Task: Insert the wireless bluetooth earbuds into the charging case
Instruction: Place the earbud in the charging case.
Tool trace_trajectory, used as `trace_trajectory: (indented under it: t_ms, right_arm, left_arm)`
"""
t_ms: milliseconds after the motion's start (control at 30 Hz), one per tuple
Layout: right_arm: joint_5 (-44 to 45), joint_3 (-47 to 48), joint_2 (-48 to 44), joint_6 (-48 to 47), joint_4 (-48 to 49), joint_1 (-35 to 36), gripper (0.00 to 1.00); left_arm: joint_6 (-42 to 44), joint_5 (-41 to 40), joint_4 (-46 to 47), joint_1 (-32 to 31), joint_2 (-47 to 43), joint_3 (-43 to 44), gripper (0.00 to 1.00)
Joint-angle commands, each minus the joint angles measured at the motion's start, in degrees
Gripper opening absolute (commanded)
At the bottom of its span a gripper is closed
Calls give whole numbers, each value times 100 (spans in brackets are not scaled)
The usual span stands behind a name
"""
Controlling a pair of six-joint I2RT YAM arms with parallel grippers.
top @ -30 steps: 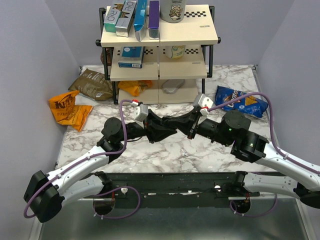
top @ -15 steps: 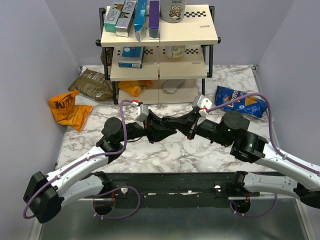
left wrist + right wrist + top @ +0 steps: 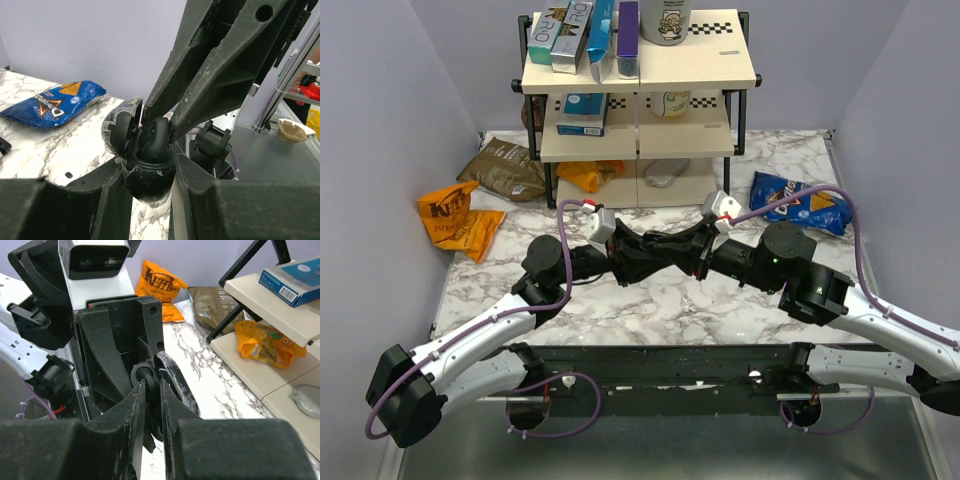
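L claw (image 3: 150,172) clamps open charging case (image 3: 119,134); R claw (image 3: 158,119) narrowly parted over earbud (image 3: 154,142), grip unclear. Doritos bag (image 3: 50,105), Kettle bag (image 3: 159,287) on desk (image 3: 75,150).

Plain lavender walls (image 3: 390,90) on three sides; white marble-veined tabletop (image 3: 650,300); cream black-framed shelf rack (image 3: 705,65) at back.

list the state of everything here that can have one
charging case, open, lid tipped back
earbud, standing in the charging case, unclear if fully seated
left gripper, shut on the charging case
right gripper, fingertips either side of the earbud, unclear if gripping
doritos bag, lying flat
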Motion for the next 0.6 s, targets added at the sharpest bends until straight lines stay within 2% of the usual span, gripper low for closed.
trace_trajectory:
  t_ms: [0,200,567]
  right_arm:
    - [143,6,8,16,-166,34,30]
    - [134,41,-45,42,-175,43,37]
    - [134,147,-387,95,-113,43,40]
  left_arm:
    - [78,-111,226,-4,-137,-55,0]
    - [86,-129,234,-4,-137,-64,0]
    - [86,-138,226,-4,-155,-99,0]
